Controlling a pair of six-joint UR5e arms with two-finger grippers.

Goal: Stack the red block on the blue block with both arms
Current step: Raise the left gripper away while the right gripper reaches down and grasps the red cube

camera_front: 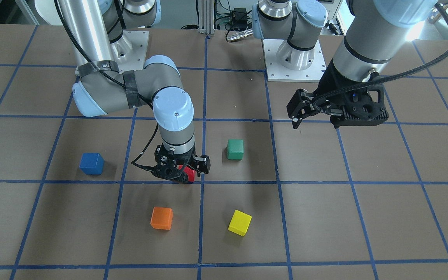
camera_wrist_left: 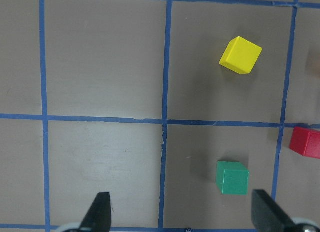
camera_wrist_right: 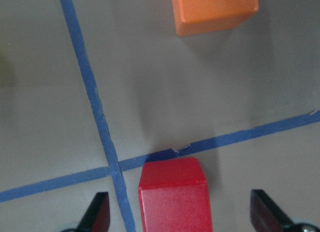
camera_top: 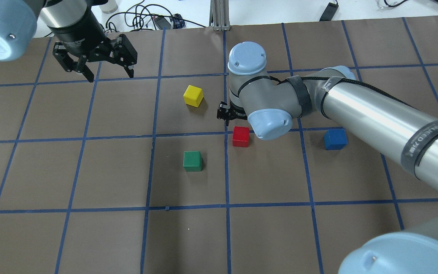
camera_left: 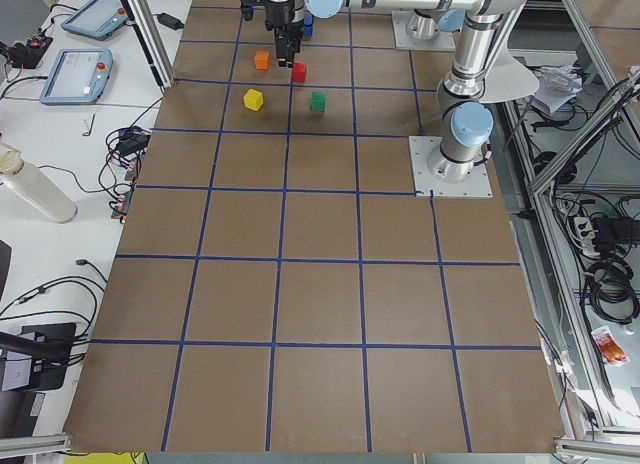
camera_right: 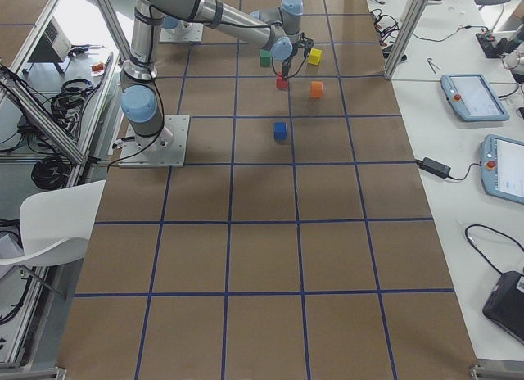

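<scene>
Right fingers (camera_wrist_right: 98, 212) apart, flanking red block (camera_wrist_right: 174, 194) | orange block (camera_wrist_right: 215, 9) beyond

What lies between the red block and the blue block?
Only bare table and one blue tape line separate the red block and blue block, in exterior right view.
</scene>
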